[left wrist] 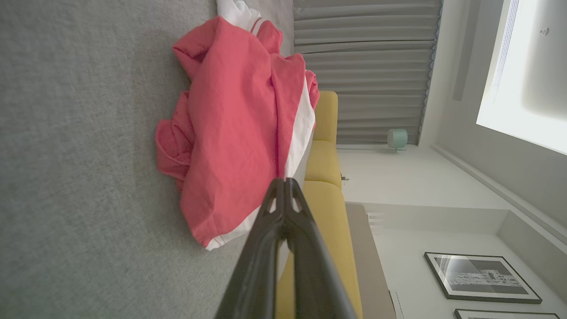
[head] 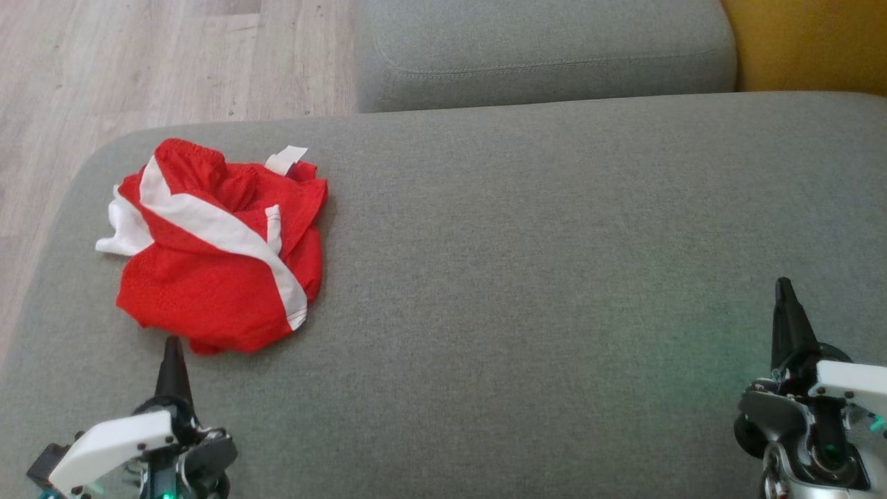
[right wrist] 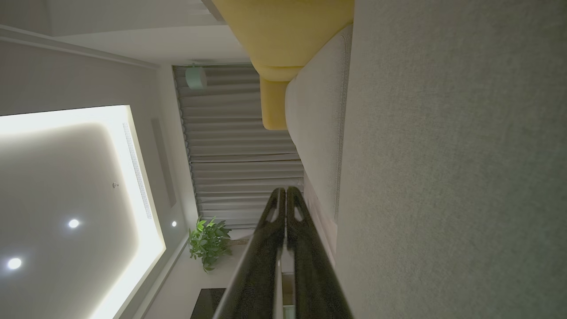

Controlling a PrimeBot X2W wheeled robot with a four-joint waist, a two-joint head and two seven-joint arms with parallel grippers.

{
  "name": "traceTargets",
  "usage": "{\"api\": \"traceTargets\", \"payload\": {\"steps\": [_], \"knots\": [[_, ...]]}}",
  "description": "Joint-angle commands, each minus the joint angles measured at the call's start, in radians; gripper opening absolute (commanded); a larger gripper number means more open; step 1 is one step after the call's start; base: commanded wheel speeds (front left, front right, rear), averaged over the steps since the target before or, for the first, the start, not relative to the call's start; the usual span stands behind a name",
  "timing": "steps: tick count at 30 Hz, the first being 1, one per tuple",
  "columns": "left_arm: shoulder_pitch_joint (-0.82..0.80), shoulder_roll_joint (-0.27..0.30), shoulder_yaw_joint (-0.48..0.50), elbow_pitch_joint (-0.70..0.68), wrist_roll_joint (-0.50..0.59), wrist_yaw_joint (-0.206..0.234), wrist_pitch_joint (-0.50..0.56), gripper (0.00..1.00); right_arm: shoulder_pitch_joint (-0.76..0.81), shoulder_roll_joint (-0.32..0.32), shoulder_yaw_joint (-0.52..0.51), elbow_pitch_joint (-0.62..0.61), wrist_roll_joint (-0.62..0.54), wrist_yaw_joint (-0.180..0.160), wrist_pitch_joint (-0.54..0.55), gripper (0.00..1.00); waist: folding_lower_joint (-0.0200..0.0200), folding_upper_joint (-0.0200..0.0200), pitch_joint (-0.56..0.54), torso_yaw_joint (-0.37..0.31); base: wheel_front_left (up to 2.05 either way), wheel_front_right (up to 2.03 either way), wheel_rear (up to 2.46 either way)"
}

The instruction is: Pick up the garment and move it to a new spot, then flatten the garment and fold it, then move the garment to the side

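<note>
A red garment [head: 215, 256] with white stripes lies crumpled on the left part of the grey sofa seat [head: 540, 242]. In the left wrist view the garment [left wrist: 239, 128] is a bunched red heap just beyond the fingers. My left gripper [head: 172, 345] is shut and empty, its tip just short of the garment's near edge. It points at the heap in its own view too, left gripper [left wrist: 283, 180]. My right gripper [head: 783, 284] is shut and empty over bare cushion at the lower right, far from the garment. Its fingers lie pressed together, right gripper [right wrist: 283, 189].
A grey back cushion [head: 540, 48] runs along the far side. A yellow cushion [head: 811, 41] sits at the top right. Wooden floor [head: 138, 62] lies beyond the seat's left edge. The seat between the garment and the right gripper is bare fabric.
</note>
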Motion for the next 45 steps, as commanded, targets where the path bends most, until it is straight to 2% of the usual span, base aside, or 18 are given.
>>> {"api": "traceTargets", "payload": {"steps": [1,11,12,15,29,35,45], "knots": [[-0.045,0.008,0.04,-0.037,-0.006,-0.006,0.007,0.0,-0.02,-0.004,0.021,-0.038,0.003,0.007,0.006,0.0,0.0,0.0,0.0,0.0,0.0,0.0,0.0],[-0.045,0.008,0.04,-0.037,-0.006,-0.006,0.007,0.0,-0.02,-0.004,0.021,-0.038,0.003,0.007,0.006,0.0,0.0,0.0,0.0,0.0,0.0,0.0,0.0],[0.0,0.0,0.0,0.0,0.0,0.0,0.0,1.0,0.0,0.0,0.0,0.0,0.0,0.0,0.0,1.0,0.0,0.0,0.0,0.0,0.0,0.0,0.0],[0.014,-0.002,-0.007,0.035,0.0,0.001,-0.002,1.0,0.008,0.002,0.002,0.039,0.0,-0.001,-0.001,1.0,0.0,0.0,0.0,0.0,0.0,0.0,0.0],[0.028,-0.001,-0.016,0.001,0.016,0.0,-0.04,1.0,0.016,0.002,0.027,0.01,-0.041,0.0,-0.04,1.0,0.0,0.0,-0.003,0.0,0.0,0.0,0.0],[0.033,0.0,-0.002,-0.013,0.029,0.0,-0.061,1.0,0.015,0.001,0.027,0.003,-0.12,0.0,-0.06,1.0,0.0,0.0,-0.005,0.002,0.0,0.0,0.0],[0.026,0.001,0.032,-0.027,0.11,0.007,-0.09,1.0,0.015,0.001,0.028,-0.028,-0.265,0.001,-0.09,1.0,0.0,0.0,-0.007,0.004,0.0,0.0,0.0]]}}
